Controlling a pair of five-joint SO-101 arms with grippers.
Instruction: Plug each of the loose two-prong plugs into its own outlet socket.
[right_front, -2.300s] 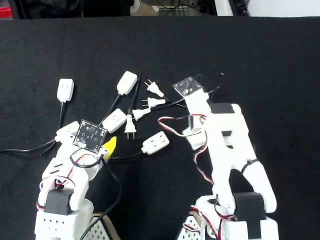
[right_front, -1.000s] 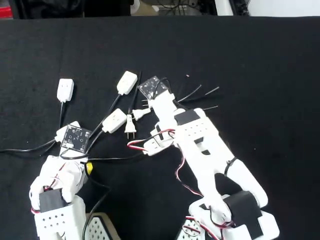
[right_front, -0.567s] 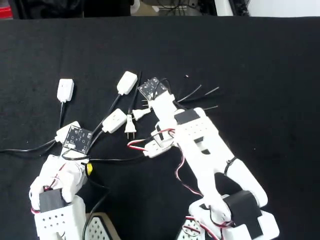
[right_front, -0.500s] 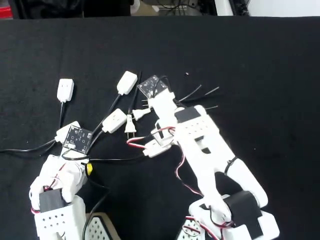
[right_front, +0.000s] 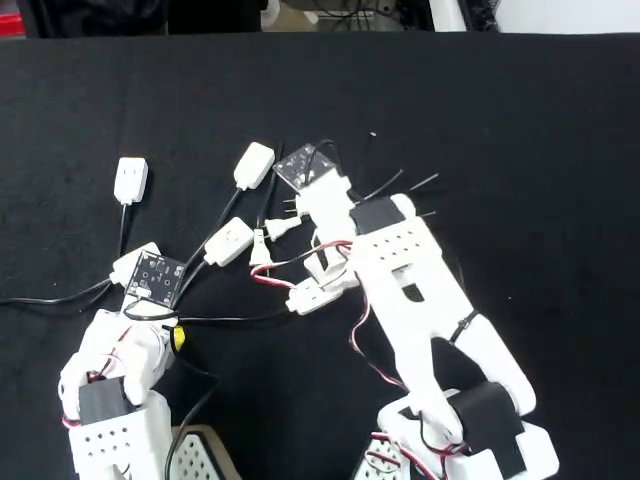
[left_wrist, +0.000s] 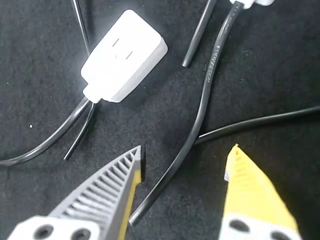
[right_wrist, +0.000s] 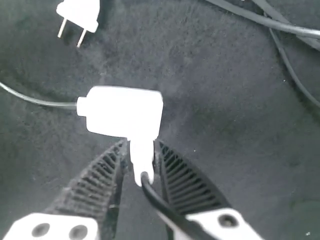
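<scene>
My right gripper (right_wrist: 141, 147) is shut on a white two-prong plug (right_wrist: 141, 161) with a black cord. The plug's front end butts against a white outlet socket (right_wrist: 122, 117), and its prongs are hidden. Another loose plug (right_wrist: 77, 15) lies beyond it. In the high view the right arm (right_front: 400, 260) stretches over the middle of the cluster, beside two loose plugs (right_front: 277, 228) and sockets (right_front: 254, 165), (right_front: 229, 241), (right_front: 318, 292). My left gripper (left_wrist: 186, 149) is open above black cords, just short of a white socket (left_wrist: 123, 57).
A black cloth (right_front: 520, 130) covers the table, with bare room on its right and far side. One more socket (right_front: 131, 180) lies at the far left. Black cords (right_front: 60, 295) trail off the left edge. The left arm (right_front: 120, 350) sits low at the front left.
The right arm swung left from the table's middle onto the plug cluster, then edged a little farther. The left arm drew back toward its base and has stayed still since.
</scene>
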